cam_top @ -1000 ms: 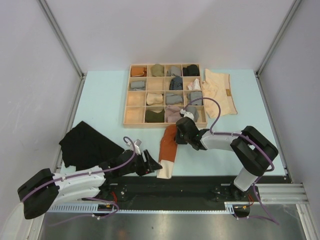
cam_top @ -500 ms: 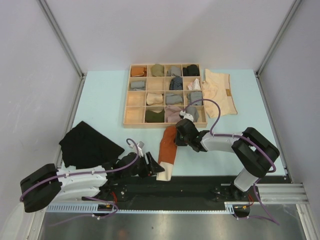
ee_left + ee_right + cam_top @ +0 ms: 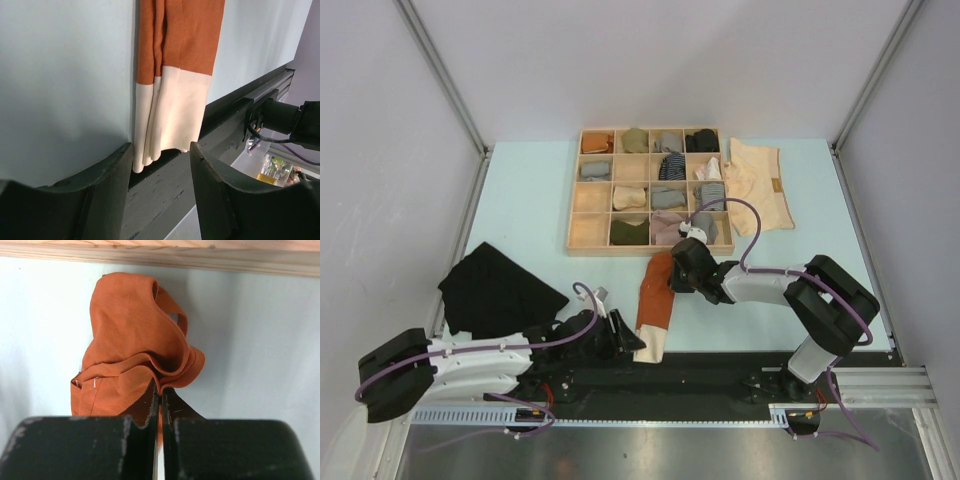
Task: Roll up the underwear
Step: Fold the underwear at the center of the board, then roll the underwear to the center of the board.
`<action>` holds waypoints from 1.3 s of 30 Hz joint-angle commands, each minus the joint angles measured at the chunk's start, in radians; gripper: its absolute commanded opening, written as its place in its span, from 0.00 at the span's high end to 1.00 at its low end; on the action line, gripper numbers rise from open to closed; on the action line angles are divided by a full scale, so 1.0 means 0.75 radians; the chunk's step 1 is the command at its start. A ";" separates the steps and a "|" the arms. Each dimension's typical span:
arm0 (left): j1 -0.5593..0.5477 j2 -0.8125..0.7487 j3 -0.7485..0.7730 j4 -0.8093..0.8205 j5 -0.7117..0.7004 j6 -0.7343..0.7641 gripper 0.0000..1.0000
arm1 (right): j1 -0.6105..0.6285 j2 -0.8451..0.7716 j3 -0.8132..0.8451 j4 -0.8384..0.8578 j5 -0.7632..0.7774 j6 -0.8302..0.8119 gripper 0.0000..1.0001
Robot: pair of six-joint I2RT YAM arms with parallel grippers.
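The rust-orange underwear (image 3: 655, 290) lies folded in a long strip with its cream waistband (image 3: 650, 345) at the table's near edge. My right gripper (image 3: 673, 274) is shut on the bunched far end of the orange cloth (image 3: 130, 330), its jaws pinching a fold (image 3: 160, 390). My left gripper (image 3: 626, 341) is open and low at the waistband end. In the left wrist view the cream band (image 3: 170, 110) hangs just ahead of my gripper (image 3: 161, 159), closer to the left finger (image 3: 107, 175). The black underwear (image 3: 500, 290) lies flat at the left. The pale cream underwear (image 3: 760, 185) lies beside the tray.
A wooden compartment tray (image 3: 588, 240) with several small cloth bundles stands at the back centre, and its edge (image 3: 200, 255) is just beyond the orange cloth. The black rail (image 3: 720, 365) runs along the near edge below the waistband. Walls enclose the table on the left and right.
My left gripper has edged slightly lower and toward the near edge at the cream waistband end, and its jaws have narrowed somewhat. The right gripper has held its grip and barely shifted.
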 commanded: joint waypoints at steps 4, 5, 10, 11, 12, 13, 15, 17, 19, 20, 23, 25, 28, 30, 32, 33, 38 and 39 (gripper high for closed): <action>-0.020 -0.099 -0.049 -0.225 -0.014 -0.059 0.42 | 0.012 -0.030 -0.015 -0.016 0.014 -0.002 1.00; -0.020 -0.105 -0.056 -0.208 -0.024 -0.067 0.42 | 0.010 -0.028 -0.015 -0.014 0.014 0.000 1.00; -0.020 -0.079 -0.096 -0.114 -0.014 -0.097 0.40 | 0.014 -0.026 -0.015 -0.010 0.010 0.000 1.00; -0.020 -0.048 -0.099 -0.082 -0.006 -0.097 0.40 | 0.014 -0.030 -0.015 -0.012 0.012 0.000 1.00; -0.020 -0.036 -0.101 -0.067 -0.004 -0.099 0.40 | 0.016 -0.032 -0.015 -0.014 0.014 0.000 1.00; -0.020 -0.027 -0.099 -0.057 -0.012 -0.100 0.39 | 0.016 -0.034 -0.015 -0.014 0.012 0.002 1.00; -0.020 -0.021 -0.096 -0.033 -0.041 -0.097 0.39 | 0.016 -0.038 -0.017 -0.016 0.016 0.000 1.00; -0.020 -0.027 -0.096 0.000 -0.051 -0.102 0.37 | 0.016 -0.044 -0.021 -0.018 0.018 -0.002 1.00; -0.020 -0.023 -0.090 0.010 -0.059 -0.102 0.37 | 0.016 -0.051 -0.027 -0.018 0.020 0.000 1.00; -0.020 -0.021 -0.092 0.021 -0.061 -0.106 0.37 | 0.016 -0.051 -0.031 -0.016 0.020 -0.002 1.00; -0.018 0.005 -0.096 0.068 -0.065 -0.114 0.37 | 0.016 -0.055 -0.033 -0.012 0.020 0.000 1.00; -0.018 0.032 -0.096 0.102 -0.070 -0.120 0.37 | 0.016 -0.053 -0.035 -0.012 0.020 0.002 1.00; -0.018 0.075 -0.094 0.151 -0.080 -0.122 0.38 | 0.016 -0.053 -0.037 -0.006 0.018 0.003 1.00; -0.020 0.093 -0.088 0.164 -0.086 -0.120 0.39 | 0.016 -0.049 -0.037 -0.004 0.016 0.002 1.00; -0.020 0.118 -0.082 0.188 -0.098 -0.122 0.41 | 0.016 -0.049 -0.039 -0.002 0.016 0.002 1.00; -0.020 0.126 -0.082 0.197 -0.102 -0.124 0.44 | 0.018 -0.046 -0.039 -0.001 0.014 0.002 1.00; -0.020 0.169 -0.066 0.231 -0.131 -0.124 0.56 | 0.020 -0.046 -0.043 0.003 0.012 0.003 1.00; -0.020 0.173 -0.054 0.233 -0.139 -0.122 0.60 | 0.016 -0.046 -0.041 0.003 0.012 0.005 1.00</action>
